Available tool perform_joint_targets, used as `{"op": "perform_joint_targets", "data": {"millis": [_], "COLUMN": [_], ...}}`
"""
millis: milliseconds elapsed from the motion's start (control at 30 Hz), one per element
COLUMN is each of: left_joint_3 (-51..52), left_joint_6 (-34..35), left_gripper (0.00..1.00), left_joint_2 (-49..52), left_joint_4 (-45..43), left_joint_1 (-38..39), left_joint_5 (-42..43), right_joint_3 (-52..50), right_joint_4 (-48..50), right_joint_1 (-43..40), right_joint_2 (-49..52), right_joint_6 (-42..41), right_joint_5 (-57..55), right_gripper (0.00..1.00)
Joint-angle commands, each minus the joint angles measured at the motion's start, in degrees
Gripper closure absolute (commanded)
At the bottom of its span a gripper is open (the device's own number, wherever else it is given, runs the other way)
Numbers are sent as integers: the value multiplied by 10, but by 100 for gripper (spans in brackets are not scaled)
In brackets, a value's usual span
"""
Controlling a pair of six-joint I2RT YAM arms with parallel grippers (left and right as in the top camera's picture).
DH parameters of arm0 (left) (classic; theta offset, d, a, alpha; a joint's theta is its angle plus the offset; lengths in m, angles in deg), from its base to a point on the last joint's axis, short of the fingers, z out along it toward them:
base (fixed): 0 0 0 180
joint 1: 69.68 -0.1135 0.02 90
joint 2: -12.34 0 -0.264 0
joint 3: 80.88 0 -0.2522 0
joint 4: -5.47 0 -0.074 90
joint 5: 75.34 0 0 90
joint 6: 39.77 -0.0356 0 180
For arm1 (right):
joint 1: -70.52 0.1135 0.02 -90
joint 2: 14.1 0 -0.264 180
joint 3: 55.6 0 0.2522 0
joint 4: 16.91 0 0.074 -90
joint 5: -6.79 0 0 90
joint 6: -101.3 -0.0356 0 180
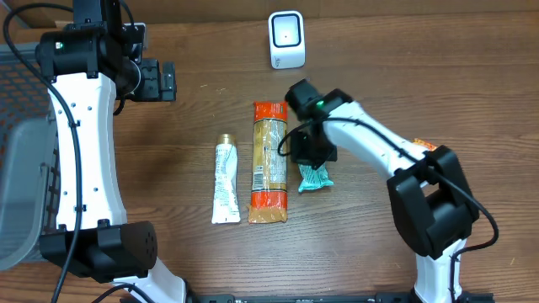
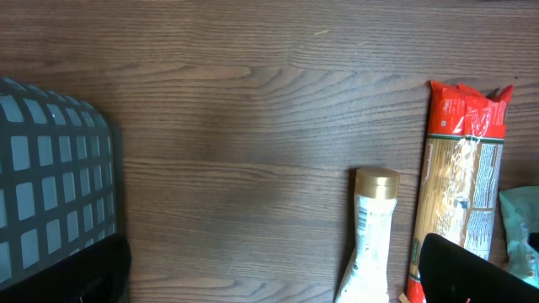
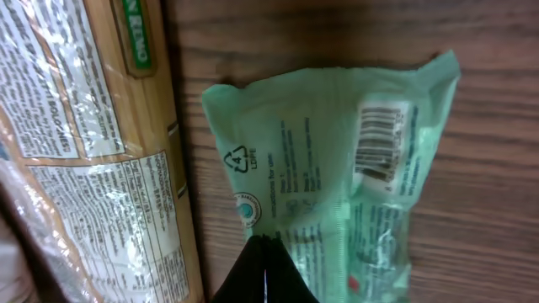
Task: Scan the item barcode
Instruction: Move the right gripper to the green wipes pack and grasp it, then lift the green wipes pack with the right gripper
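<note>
Crinkled green packet, barcode up, pinched in right claw; left claw agape.

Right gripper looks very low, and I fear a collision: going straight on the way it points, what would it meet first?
The pale green plastic packet: the right gripper, shut, seems to pinch its edge. Beyond that thin film lies only the brown wooden table, though depth is unclear.

crumpled green packet lies flat, its barcode facing up.
</note>
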Motion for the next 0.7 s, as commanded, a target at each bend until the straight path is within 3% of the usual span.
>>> {"op": "perform_joint_targets", "data": {"millis": [0,267,367,433,667], "left_joint_3": [0,0,0,0,0], "left_joint_6": [-10,-10,-10,-10,-10], "left_gripper": [0,1,0,0,0], "left_joint_2": [5,5,5,5,5], "left_joint_4": [1,1,1,1,1], "left_joint_1": [4,4,4,4,4], "left_joint_5": [-3,-3,-3,-3,-3], "right_joint_3": [-17,-49,-48,-44,23], "right_joint_4": [11,48,56,54,-25], "right_joint_1": [5,6,6,2,-40], "right_joint_2": [3,12,12,12,-29], "right_joint_6": [-55,-23,22,49,91], "right_joint_5": [-52,-16,16,36,47], "right_gripper": [96,95,63,52,49]}}
